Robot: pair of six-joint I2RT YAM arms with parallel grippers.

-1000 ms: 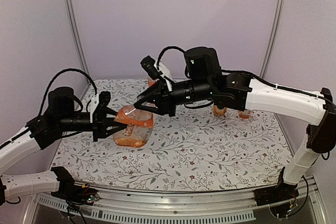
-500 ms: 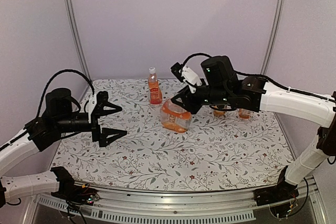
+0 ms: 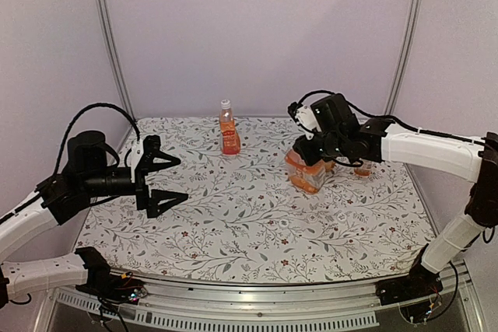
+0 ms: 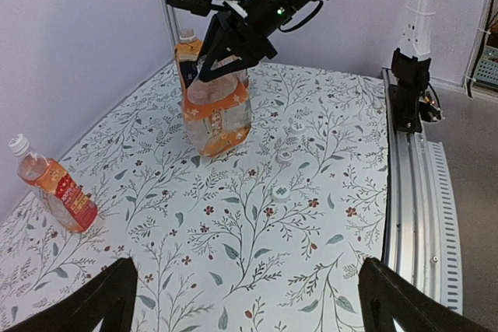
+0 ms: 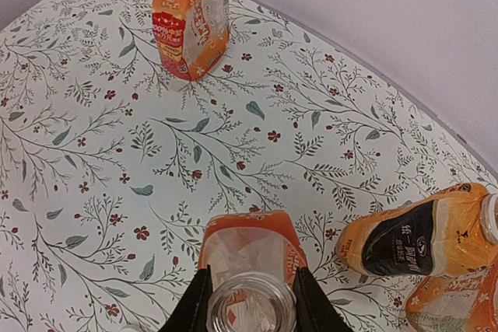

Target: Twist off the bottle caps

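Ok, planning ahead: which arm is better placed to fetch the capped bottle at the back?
Left: the left tool is open and empty; the right tool grips an uncapped bottle.

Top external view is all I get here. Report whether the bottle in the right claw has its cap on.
Observer: No cap. The right wrist camera looks down into the open neck of the held bottle, gripped between the fingers of the right claw.
Operator: Locate the loose caps.
Observer: The left wrist camera shows three white caps lying apart on the tablecloth, beside that bottle and not touching it.
Operator: Check behind the right arm.
Observer: The right wrist camera shows a bottle with a black-and-orange label, standing upright. Its neck runs out of frame, so I cannot tell about its cap.
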